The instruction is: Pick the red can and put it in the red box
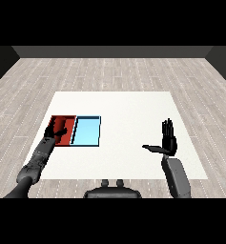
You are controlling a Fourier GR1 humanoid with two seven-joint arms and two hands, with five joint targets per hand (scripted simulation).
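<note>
Currently your left hand [55, 131] is reaching over the red tray [68, 121], fingers spread and holding nothing. The light blue tray [87, 131] is lying just beside it. You are holding your right hand [168, 141] upright above the table [128, 109], fingers straight. Red can: you cannot tell where.

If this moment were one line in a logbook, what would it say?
left hand: over red tray | right hand: open, raised | red can: not visible

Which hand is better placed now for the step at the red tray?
Left. The left hand is over the red tray. The right hand is open, well to the right of the light blue tray. I see no can apart.
</note>
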